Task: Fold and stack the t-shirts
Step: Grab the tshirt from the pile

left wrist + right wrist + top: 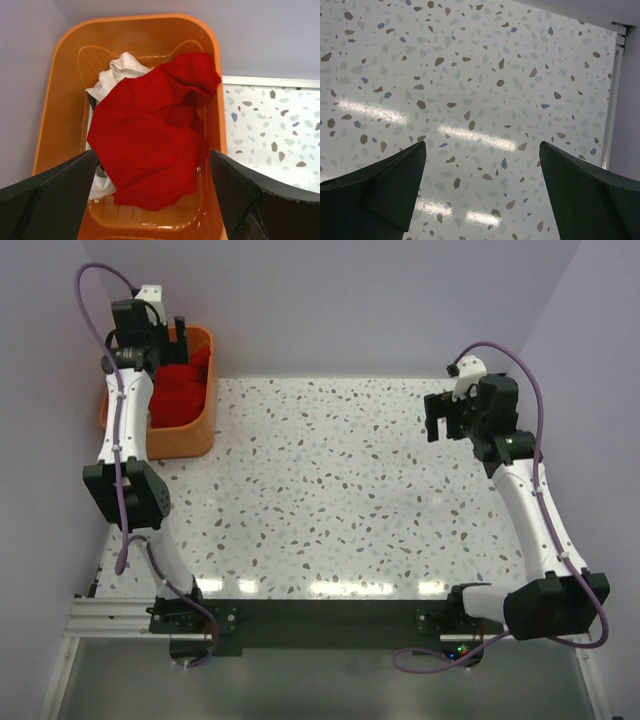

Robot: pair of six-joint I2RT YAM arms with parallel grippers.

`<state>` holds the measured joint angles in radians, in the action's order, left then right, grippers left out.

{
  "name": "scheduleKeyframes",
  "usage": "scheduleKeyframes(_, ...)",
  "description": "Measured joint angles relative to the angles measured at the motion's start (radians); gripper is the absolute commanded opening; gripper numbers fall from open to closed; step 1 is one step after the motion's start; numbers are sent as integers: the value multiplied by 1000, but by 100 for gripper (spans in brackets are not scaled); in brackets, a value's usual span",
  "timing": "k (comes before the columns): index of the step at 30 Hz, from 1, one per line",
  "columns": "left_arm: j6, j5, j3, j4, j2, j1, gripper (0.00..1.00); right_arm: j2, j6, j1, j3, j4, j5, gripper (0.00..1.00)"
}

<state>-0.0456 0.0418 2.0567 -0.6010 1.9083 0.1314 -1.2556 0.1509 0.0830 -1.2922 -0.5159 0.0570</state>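
The left gripper (pixel 152 162) hung above the orange basket (pixel 219 107), which stood at the far left corner of the tabletop (pixel 330 490). Its jaws were spread wide and held nothing. Inside the basket lay a crumpled red t-shirt (pixel 150 145), covering most of the floor and riding up against the wall that faced the open tabletop. A white t-shirt (pixel 116 72) showed beneath and behind it, bunched toward the basket's far side, and another strip of white peeked out under the red cloth's near edge. Whether that white cloth was one shirt or more could not be told. The right gripper (pixel 447 415) hovered above the speckled surface near the far right corner, well apart from the basket, its jaws equally wide and empty. In its wrist view only bare tabletop lay between the two dark fingers (pixel 385 185), with the table's right edge at the side.
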Motion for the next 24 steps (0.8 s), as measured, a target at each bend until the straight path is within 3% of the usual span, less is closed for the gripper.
scheduleKeyframes(3, 1, 2, 64, 1, 109, 16, 100, -1, 8, -2, 8, -6, -13, 99)
scheduleKeyframes(12, 1, 32, 66, 1, 317, 18, 100, -39, 19, -20, 8, -6, -14, 99)
scheduleKeyframes(15, 1, 52, 66, 9, 355, 18, 96, -66, 26, -23, 8, -7, -15, 99)
scheduleKeyframes(18, 0, 60, 66, 9, 385, 18, 79, -82, 28, -23, 8, -8, -15, 99)
scheduleKeyframes(19, 3, 61, 66, 9, 388, 18, 64, -85, 30, -24, 8, -8, -15, 99)
scheduleKeyframes(22, 6, 59, 66, 15, 389, 18, 39, -86, 33, -24, 8, -8, -15, 99)
scheduleKeyframes(24, 6, 59, 66, 26, 386, 18, 28, -86, 34, -24, 6, -8, -14, 99)
